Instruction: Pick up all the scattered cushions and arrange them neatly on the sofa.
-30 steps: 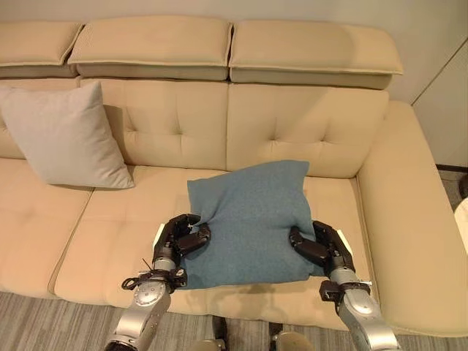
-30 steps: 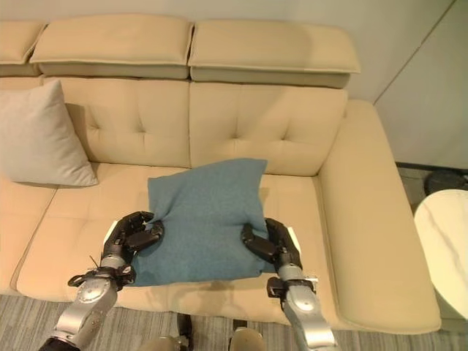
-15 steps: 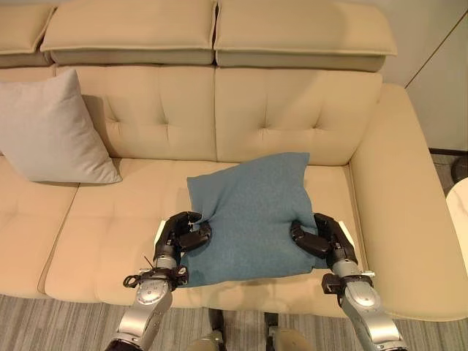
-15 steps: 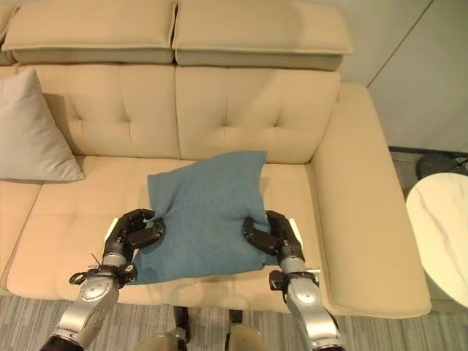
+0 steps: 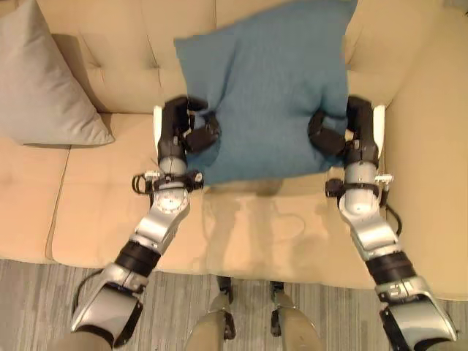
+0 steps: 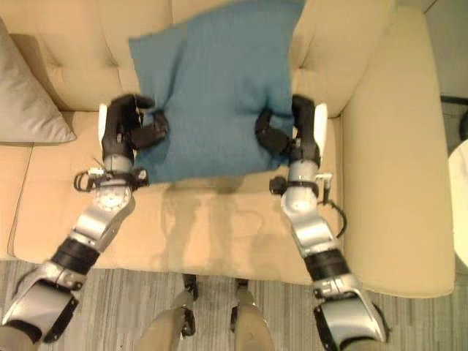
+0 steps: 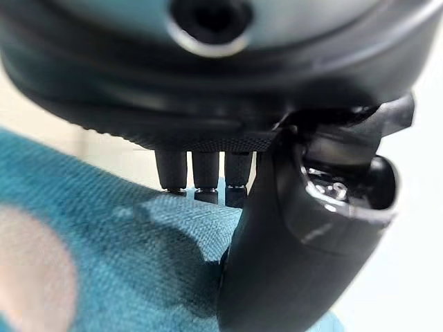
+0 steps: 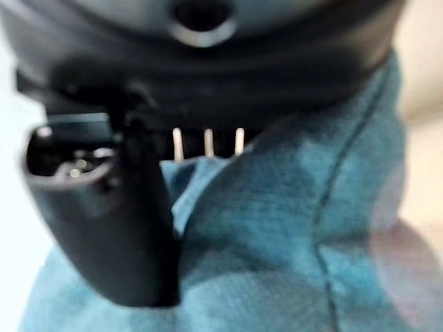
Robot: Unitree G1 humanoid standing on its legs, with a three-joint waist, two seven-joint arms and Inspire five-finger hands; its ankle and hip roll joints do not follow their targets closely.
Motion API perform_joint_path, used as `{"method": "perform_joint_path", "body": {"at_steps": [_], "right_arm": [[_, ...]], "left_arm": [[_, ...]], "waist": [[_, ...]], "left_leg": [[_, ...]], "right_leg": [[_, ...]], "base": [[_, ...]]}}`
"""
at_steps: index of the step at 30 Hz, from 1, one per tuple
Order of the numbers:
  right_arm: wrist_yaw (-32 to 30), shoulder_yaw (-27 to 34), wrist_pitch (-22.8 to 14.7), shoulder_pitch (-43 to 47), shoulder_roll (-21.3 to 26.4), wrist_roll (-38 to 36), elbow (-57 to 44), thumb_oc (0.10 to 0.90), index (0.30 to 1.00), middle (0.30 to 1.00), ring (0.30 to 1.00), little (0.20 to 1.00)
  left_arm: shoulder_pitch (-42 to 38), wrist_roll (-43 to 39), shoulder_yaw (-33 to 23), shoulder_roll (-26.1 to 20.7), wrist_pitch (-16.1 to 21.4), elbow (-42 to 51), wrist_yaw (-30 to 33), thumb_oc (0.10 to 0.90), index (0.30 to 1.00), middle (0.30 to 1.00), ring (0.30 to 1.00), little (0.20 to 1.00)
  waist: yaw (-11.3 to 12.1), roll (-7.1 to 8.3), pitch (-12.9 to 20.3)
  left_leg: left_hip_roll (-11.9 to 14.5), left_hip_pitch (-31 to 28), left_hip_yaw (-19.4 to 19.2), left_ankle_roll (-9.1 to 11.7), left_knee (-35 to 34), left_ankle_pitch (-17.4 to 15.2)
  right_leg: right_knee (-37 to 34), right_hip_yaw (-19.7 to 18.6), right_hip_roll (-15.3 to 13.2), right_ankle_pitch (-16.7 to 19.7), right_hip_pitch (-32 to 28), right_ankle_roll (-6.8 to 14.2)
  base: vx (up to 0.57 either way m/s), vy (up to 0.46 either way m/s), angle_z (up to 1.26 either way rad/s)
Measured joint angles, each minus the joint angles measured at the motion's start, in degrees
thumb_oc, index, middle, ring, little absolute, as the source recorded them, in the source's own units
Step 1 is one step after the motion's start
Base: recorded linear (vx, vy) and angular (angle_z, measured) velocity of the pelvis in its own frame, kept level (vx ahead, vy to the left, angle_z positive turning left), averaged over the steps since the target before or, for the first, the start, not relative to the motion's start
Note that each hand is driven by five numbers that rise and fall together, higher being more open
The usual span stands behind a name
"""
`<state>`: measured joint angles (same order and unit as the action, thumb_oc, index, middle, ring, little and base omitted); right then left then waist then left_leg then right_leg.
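Silver-grey jointed arms end in dark hands (image 5: 183,131) with white side covers.

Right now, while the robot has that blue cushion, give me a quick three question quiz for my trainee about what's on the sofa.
1. True or false: the teal-blue fabric cushion is pinched by both the left hand and the right hand.
2. Which cushion leans on the beige tufted sofa backrest to the robot's left? A: light grey fabric cushion. B: red cushion.
3. Fill in: the teal-blue cushion is held in front of the sofa's ____.

Key: 1 true; 2 A; 3 backrest.
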<state>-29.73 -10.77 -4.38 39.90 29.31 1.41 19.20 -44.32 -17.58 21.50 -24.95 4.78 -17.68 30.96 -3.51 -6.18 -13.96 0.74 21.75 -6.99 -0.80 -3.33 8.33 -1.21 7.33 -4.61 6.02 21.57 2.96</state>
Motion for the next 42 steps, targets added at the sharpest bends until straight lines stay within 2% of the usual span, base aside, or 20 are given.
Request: {"method": "perform_joint_path", "body": {"at_steps": [7, 8, 9, 12, 14, 15, 16, 17, 18, 19, 21, 22, 24, 26, 28, 30, 32, 35, 39, 42], "right_arm": [[-6.0, -3.4, 0.1, 11.3, 0.6, 2.9, 11.3, 0.400, 0.300, 0.300, 0.300, 0.300], [-7.0, -5.3, 0.3, 15.4, 0.5, 3.0, 17.1, 0.725, 0.787, 0.787, 0.787, 0.787], [-6.9, -6.0, 1.0, 16.9, 0.5, 3.0, 18.9, 0.800, 0.900, 0.900, 0.900, 0.900], [-7.1, -8.7, 2.7, 21.4, 0.8, 2.1, 23.2, 0.800, 0.900, 0.900, 0.900, 0.900], [-6.8, -9.6, 3.1, 22.7, 1.8, 0.8, 24.4, 0.800, 0.900, 0.900, 0.900, 0.900], [-6.6, -9.5, 3.7, 22.7, 2.6, 0.1, 25.0, 0.800, 0.900, 0.900, 0.900, 0.900], [-6.4, -9.7, 4.4, 22.4, 3.5, -0.1, 25.1, 0.800, 0.900, 0.900, 0.900, 0.900], [-5.5, -9.7, 5.4, 22.3, 5.3, -0.3, 25.3, 0.800, 0.900, 0.900, 0.900, 0.900], [-4.8, -9.8, 5.7, 22.7, 5.7, -0.4, 25.2, 0.800, 0.900, 0.900, 0.900, 0.900], [-3.9, -10.6, 6.1, 22.7, 5.8, -0.4, 25.2, 0.800, 0.900, 0.900, 0.900, 0.900], [-2.7, -10.9, 6.3, 22.7, 5.8, -0.4, 24.8, 0.800, 0.900, 0.900, 0.900, 0.900], [-2.0, -11.0, 6.3, 22.6, 5.8, -0.5, 24.7, 0.800, 0.900, 0.900, 0.900, 0.900], [-1.4, -10.7, 6.3, 22.7, 5.7, -0.5, 23.7, 0.800, 0.900, 0.900, 0.900, 0.900], [-0.4, -10.5, 6.3, 22.2, 6.0, -0.5, 21.6, 0.800, 0.900, 0.900, 0.900, 0.900], [-0.3, -9.3, 6.3, 20.9, 5.9, -0.6, 21.3, 0.800, 0.900, 0.900, 0.900, 0.900], [0.6, -8.6, 6.2, 18.6, 5.7, -0.6, 20.1, 0.800, 0.900, 0.900, 0.900, 0.900], [2.0, -8.5, 6.2, 18.3, 5.4, -0.7, 20.1, 0.800, 0.900, 0.900, 0.900, 0.900], [3.3, -7.6, 6.2, 16.8, 5.1, -0.7, 19.3, 0.800, 0.900, 0.900, 0.900, 0.900], [5.1, -3.9, 6.0, 9.5, 5.2, -1.1, 11.5, 0.800, 0.900, 0.900, 0.900, 0.900], [6.7, -0.9, 5.5, 3.1, 5.6, -1.7, 7.0, 0.800, 0.900, 0.900, 0.900, 0.900]], "left_arm": [[-14.9, 1.6, 4.4, 1.9, 0.2, -13.2, 3.0, 0.400, 0.300, 0.300, 0.300, 0.300], [-19.3, 1.7, 7.5, 2.1, 0.1, -19.1, 3.5, 0.800, 0.900, 0.900, 0.900, 0.900], [-20.6, 1.7, 8.1, 2.3, 0.0, -20.9, 3.4, 0.800, 0.900, 0.900, 0.900, 0.900], [-23.5, 0.5, 9.8, 3.2, 0.5, -24.2, 3.0, 0.800, 0.900, 0.900, 0.900, 0.900], [-23.5, -1.6, 9.7, 4.4, 0.6, -24.0, 2.6, 0.800, 0.900, 0.900, 0.900, 0.900], [-23.3, -2.9, 10.0, 4.9, 0.5, -24.0, 2.0, 0.800, 0.900, 0.900, 0.900, 0.900], [-23.2, -3.3, 9.9, 5.0, 0.5, -23.9, 1.4, 0.800, 0.900, 0.900, 0.900, 0.900], [-23.0, -3.7, 9.7, 6.0, 0.5, -23.3, 0.4, 0.800, 0.900, 0.900, 0.900, 0.900], [-22.3, -3.7, 9.6, 5.5, 0.5, -21.6, -0.2, 0.800, 0.900, 0.900, 0.900, 0.900], [-20.9, -3.7, 9.4, 4.3, 0.5, -19.5, -1.0, 0.800, 0.900, 0.900, 0.900, 0.900], [-20.9, -3.6, 9.2, 3.4, 0.5, -19.3, -2.2, 0.800, 0.900, 0.900, 0.900, 0.900], [-20.3, -3.3, 9.1, 3.0, 0.6, -19.0, -2.9, 0.800, 0.900, 0.900, 0.900, 0.900], [-20.1, -3.1, 9.1, 1.9, 0.5, -18.2, -3.1, 0.800, 0.900, 0.900, 0.900, 0.900], [-19.9, -1.8, 8.7, -1.0, 0.5, -17.3, -4.0, 0.800, 0.900, 0.900, 0.900, 0.900], [-19.3, -1.3, 8.7, -1.7, 0.5, -17.3, -4.4, 0.800, 0.900, 0.900, 0.900, 0.900], [-18.5, -0.3, 7.7, -2.4, 0.5, -17.1, -4.9, 0.800, 0.900, 0.900, 0.900, 0.900], [-18.3, -0.2, 6.6, -3.6, 0.5, -16.5, -5.5, 0.800, 0.900, 0.900, 0.900, 0.900], [-15.6, -0.1, 4.2, -4.8, 0.5, -13.3, -5.5, 0.800, 0.900, 0.900, 0.900, 0.900], [-6.4, 0.8, -2.1, -4.9, 0.6, -6.2, -5.7, 0.800, 0.900, 0.900, 0.900, 0.900], [1.8, 0.9, -4.0, -4.9, 1.0, -1.9, -6.9, 0.800, 0.900, 0.900, 0.900, 0.900]], "waist": [[-0.1, -0.58, -0.8], [-0.1, -0.66, -1.4], [-0.1, -0.75, -1.5], [-0.2, -1.00, -2.8], [-0.3, -1.57, -5.2], [-0.6, -1.79, -5.7], [-1.0, -1.48, -5.9], [-1.4, -1.12, -6.4], [-0.4, -1.36, -7.1], [-0.3, -0.67, -8.6], [-0.6, 1.14, -12.5], [-0.7, 2.35, -13.3], [-0.3, 1.85, -13.5], [-1.4, 1.79, -13.5], [-1.5, 1.79, -13.5], [-1.5, 1.79, -13.5], [-0.7, 1.78, -13.5], [-0.3, 1.78, -13.5], [-0.3, 1.73, -13.5], [-0.3, 1.71, -13.5]], "left_leg": [[0.0, 1.7, 0.4, 0.0, -0.1, 0.0], [0.1, 1.9, 0.4, 0.0, -0.1, 0.0], [0.1, 2.1, 0.4, 0.0, -0.1, 0.0], [0.1, 3.1, 1.3, -0.4, 0.0, 0.3], [0.2, 3.3, 2.7, -3.1, -0.1, 2.3], [-0.4, 3.5, 3.9, -3.1, -0.3, 2.3], [-1.6, 3.7, 3.9, -3.1, -0.4, 2.3], [-3.1, 3.6, 4.4, -2.1, -0.7, 1.7], [-2.6, 3.9, 4.1, -1.6, -0.9, 1.7], [-2.2, 4.5, 4.1, -0.6, 0.1, 1.6], [-1.9, 6.7, 3.7, 1.3, 6.6, 0.4], [-2.0, 8.3, 3.0, 1.1, 6.7, 0.2], [-0.4, 5.9, 2.9, 1.5, 0.3, 6.1], [-0.3, 4.6, 3.4, 1.5, -1.7, 6.1], [-0.7, 3.8, 3.9, 1.5, -1.7, 6.1], [-0.6, 3.4, 4.5, 1.5, -1.7, 6.0], [0.3, 3.3, 4.5, 1.4, -1.7, 4.4], [0.5, 3.0, 4.5, 1.5, -1.7, 4.1], [0.7, 1.1, 4.4, 1.7, -1.7, 3.5], [1.0, -1.4, 4.5, 1.9, -1.7, 3.4]], "right_leg": [[0.2, -0.2, -0.1, 0.0, 2.1, 0.0], [1.5, -0.6, 0.0, -0.1, 3.0, 0.2], [2.0, -1.0, -0.1, -0.2, 3.6, 0.3], [4.1, -1.4, -0.2, -0.3, 5.8, 0.4], [15.1, -1.7, -0.8, -3.8, 12.4, 1.5], [12.8, -3.1, -0.8, -5.6, 13.9, 1.9], [7.1, -3.6, -1.5, -2.1, 13.0, 2.1], [3.2, -3.4, -2.7, 3.3, 11.7, 0.0], [2.4, -3.3, -2.3, 4.6, 11.9, -0.1], [1.8, -3.2, -2.0, 4.9, 11.7, -0.5], [2.0, -2.8, -2.0, 5.6, 10.4, -1.5], [2.1, -2.8, -2.5, 5.6, 10.3, -1.6], [2.0, -2.9, -0.8, 5.6, 10.0, -1.6], [2.0, -2.6, -0.6, 5.6, 9.6, -1.7], [2.0, -2.3, -0.9, 5.6, 8.9, -1.7], [2.0, -1.3, -0.7, 5.5, 7.9, -1.6], [1.9, -1.3, 0.0, 5.4, 8.0, -1.5], [2.0, -1.4, 0.2, 5.4, 7.7, -1.4], [1.8, -1.5, 0.4, 5.4, 5.9, -1.3], [0.8, -1.1, 0.7, 5.5, 2.6, -1.7]], "base": [[-0.03, 0.008, -0.03], [-0.04, -0.008, -0.12], [-0.05, -0.007, -0.17], [-0.02, -0.018, -0.11], [-0.01, -0.025, -0.01], [0.00, -0.031, 0.30], [0.00, -0.040, 0.67], [0.00, -0.035, 0.44], [0.00, -0.033, 0.21], [-0.01, -0.042, -0.09], [-0.01, -0.041, 0.16], [-0.02, -0.025, 0.11], [-0.03, -0.023, -0.19], [-0.03, -0.012, -0.09], [-0.04, -0.010, 0.10], [-0.04, -0.015, 0.17], [-0.03, -0.015, 0.02], [-0.01, -0.008, -0.03], [0.00, -0.010, -0.03], [0.01, -0.009, 0.01]]}}
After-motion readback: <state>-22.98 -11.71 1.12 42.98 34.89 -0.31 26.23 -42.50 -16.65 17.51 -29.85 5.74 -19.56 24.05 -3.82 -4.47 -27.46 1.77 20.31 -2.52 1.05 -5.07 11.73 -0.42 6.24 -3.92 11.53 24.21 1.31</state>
